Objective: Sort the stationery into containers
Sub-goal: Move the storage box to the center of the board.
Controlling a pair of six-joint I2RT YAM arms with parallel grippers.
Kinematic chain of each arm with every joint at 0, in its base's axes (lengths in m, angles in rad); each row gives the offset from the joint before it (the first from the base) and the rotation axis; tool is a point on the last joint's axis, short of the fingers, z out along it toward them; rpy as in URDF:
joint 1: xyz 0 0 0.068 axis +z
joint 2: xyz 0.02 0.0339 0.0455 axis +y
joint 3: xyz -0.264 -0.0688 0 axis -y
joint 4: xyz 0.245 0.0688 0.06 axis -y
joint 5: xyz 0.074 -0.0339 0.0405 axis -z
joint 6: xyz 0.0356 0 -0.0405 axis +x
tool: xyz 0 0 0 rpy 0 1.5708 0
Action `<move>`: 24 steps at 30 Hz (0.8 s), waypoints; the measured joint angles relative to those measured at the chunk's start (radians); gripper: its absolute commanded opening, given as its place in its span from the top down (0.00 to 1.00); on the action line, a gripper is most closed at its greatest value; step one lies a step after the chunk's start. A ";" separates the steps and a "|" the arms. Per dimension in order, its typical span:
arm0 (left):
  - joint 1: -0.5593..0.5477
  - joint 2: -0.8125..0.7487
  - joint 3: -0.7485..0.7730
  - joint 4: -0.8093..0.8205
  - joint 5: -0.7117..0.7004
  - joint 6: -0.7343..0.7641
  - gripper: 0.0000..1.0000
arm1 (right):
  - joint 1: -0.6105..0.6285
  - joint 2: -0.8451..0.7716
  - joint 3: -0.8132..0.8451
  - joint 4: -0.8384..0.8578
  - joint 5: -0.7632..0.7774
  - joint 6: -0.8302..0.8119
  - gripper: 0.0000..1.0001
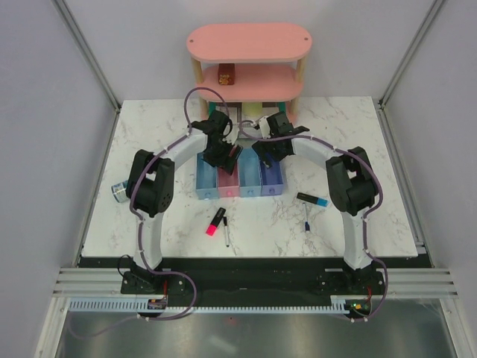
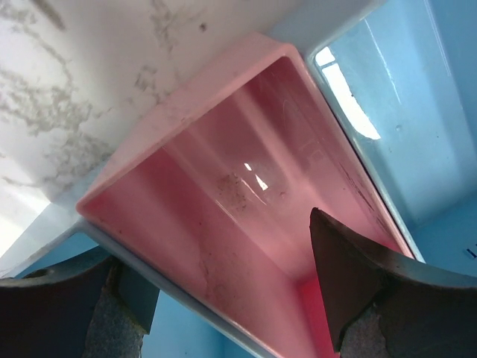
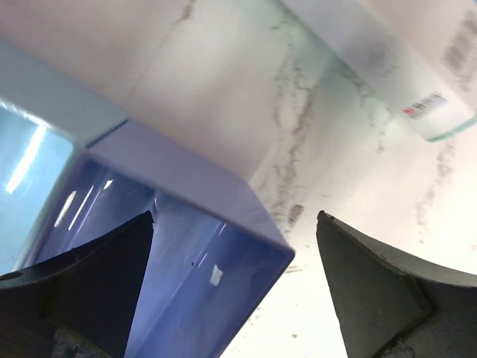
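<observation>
At the far left edge of the marble tabletop (image 1: 149,127), a blue patterned tape roll (image 1: 119,192) lies just beside the left arm's elbow, well apart from the containers. The four trays stand joined in a row at mid-table: a light blue tray (image 1: 206,181), the pink tray (image 1: 228,185), a second light blue tray (image 1: 250,181) and the purple-blue tray (image 1: 272,181).

The left hand (image 2: 212,246) hangs over the far end of the pink tray with its fingers (image 2: 358,283) apart and the tray's side wall between them. Its wrist view looks straight down into the tray's bare pink floor.

In front of the trays, a pink highlighter (image 1: 216,221) lies on the tabletop just beside a thin pen (image 1: 226,231).

The right hand (image 3: 235,246) hovers above the far corner of the purple-blue tray, its fingers (image 3: 373,283) spread wide and holding nothing.

Right of the trays lies a black-and-blue highlighter (image 1: 311,199), with a second thin pen (image 1: 306,221) near it toward the front.

Behind everything stands a pink oval shelf (image 1: 250,41), and a brown box (image 1: 225,74) sits on its lower level.
</observation>
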State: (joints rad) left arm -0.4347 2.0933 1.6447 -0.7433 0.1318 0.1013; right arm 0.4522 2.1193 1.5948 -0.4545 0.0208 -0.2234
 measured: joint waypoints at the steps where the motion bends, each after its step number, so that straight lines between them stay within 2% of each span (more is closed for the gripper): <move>1: -0.005 0.009 0.012 -0.004 0.000 0.000 0.18 | -0.003 -0.004 -0.002 0.000 0.008 0.001 0.02; 12: -0.050 0.104 0.162 -0.048 -0.001 0.000 0.18 | -0.043 -0.037 -0.018 0.004 0.075 0.017 0.02; 24: -0.095 0.128 0.204 -0.073 -0.021 0.000 0.18 | -0.083 -0.025 0.001 0.003 0.092 0.017 0.02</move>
State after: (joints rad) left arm -0.5301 2.2215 1.8484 -0.8162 0.1104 0.1013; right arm 0.3691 2.0945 1.5959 -0.4515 0.1123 -0.2066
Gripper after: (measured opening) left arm 0.820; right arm 0.982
